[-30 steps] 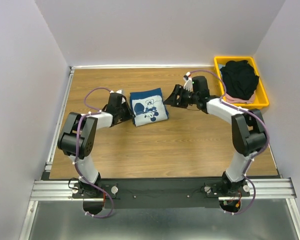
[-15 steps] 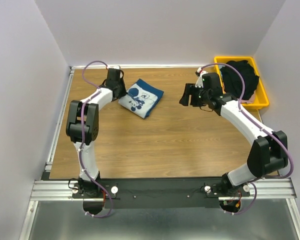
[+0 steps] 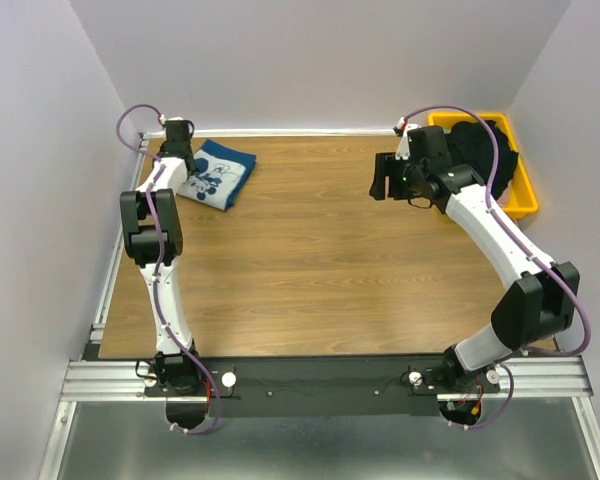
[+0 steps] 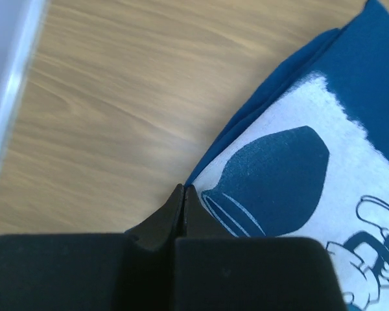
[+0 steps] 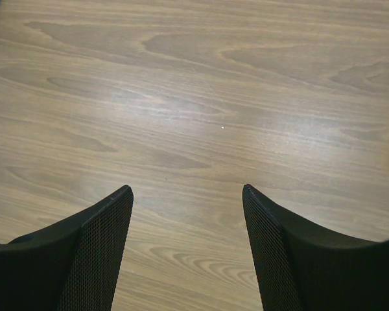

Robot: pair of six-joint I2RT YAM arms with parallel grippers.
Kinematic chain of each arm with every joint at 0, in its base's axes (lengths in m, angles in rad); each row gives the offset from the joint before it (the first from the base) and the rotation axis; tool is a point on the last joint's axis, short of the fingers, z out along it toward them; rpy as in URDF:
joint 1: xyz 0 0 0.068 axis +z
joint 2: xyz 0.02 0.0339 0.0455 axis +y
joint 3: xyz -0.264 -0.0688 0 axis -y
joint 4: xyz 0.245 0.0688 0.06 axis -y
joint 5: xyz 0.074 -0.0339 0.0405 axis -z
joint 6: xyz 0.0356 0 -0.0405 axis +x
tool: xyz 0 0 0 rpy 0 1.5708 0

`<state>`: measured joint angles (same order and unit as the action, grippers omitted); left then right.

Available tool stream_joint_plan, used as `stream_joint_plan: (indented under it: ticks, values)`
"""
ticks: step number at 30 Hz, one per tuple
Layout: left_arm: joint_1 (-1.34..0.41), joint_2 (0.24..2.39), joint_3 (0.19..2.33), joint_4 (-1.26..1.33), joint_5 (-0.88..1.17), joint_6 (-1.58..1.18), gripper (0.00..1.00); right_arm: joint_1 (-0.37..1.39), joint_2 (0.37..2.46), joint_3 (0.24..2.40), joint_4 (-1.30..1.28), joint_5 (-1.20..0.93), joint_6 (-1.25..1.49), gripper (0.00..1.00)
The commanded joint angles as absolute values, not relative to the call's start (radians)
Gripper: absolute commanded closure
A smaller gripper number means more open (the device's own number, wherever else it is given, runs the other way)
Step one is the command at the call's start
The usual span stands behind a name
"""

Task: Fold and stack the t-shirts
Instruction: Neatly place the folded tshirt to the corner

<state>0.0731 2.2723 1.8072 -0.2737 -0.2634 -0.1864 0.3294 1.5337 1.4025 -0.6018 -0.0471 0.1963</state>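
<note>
Top external view shows both my arms reaching toward the far side of the wooden table; my left arm is stretched to the far-left corner, and my left gripper sits at the left edge of the navy t-shirt; that shirt lies flat on the wood as a small folded rectangle, turned at an angle to the table edges, with its white cartoon print facing up; in the left wrist view my left gripper has its two fingers pressed together with no gap between them, their tips right at the hem of the navy t-shirt, so I read them as pinched on the cloth's edge; the white print with dark blue shapes fills the right of that view and bare wood fills the left; my right arm is raised over the right half of the table, and my right gripper hangs above bare wood, well apart from the navy shirt; in the right wrist view my right gripper has its fingers spread wide with only wood grain between them, holding nothing; just behind my right wrist, in the far-right corner, stands the yellow tray; the black t-shirt lies bunched inside it, partly hidden by my forearm
</note>
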Motion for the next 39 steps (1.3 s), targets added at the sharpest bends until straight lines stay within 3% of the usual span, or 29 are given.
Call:
stream_joint_plan:
  ticks: [1,6,17,20,21,25,31,36,37,39]
  values:
    - [0.146,2.348,1.919,-0.265,-0.365,-0.100,1.00,0.324,1.608,1.474,-0.696,-0.012,0.172,0.25]
    - [0.213,2.421,2.094,-0.305,-0.382,-0.084,1.00,0.324,1.669,1.545,-0.718,-0.009,0.166,0.25]
    - [0.298,2.468,2.151,-0.293,-0.391,-0.080,1.00,0.324,1.793,1.677,-0.747,-0.025,0.169,0.25]
    - [0.296,2.450,2.120,-0.279,-0.396,-0.078,0.85,0.324,1.805,1.681,-0.749,-0.035,0.169,0.25]
    - [0.296,2.432,2.112,-0.278,-0.388,-0.086,0.70,0.322,1.807,1.681,-0.749,-0.038,0.170,0.25]
    - [0.298,2.347,2.043,-0.241,-0.333,-0.129,0.44,0.322,1.798,1.672,-0.747,-0.051,0.163,0.25]
    - [0.293,2.157,1.873,-0.178,-0.194,-0.323,0.29,0.324,1.764,1.634,-0.738,-0.077,0.143,0.25]
    - [0.291,1.959,1.529,-0.060,-0.141,-0.658,0.28,0.324,1.689,1.551,-0.690,-0.089,0.149,0.25]
    - [0.291,1.930,1.469,-0.007,-0.114,-0.704,0.18,0.322,1.681,1.522,-0.683,-0.092,0.156,0.25]
    - [0.293,1.875,1.334,0.058,-0.091,-0.793,0.17,0.324,1.660,1.496,-0.660,-0.110,0.164,0.24]
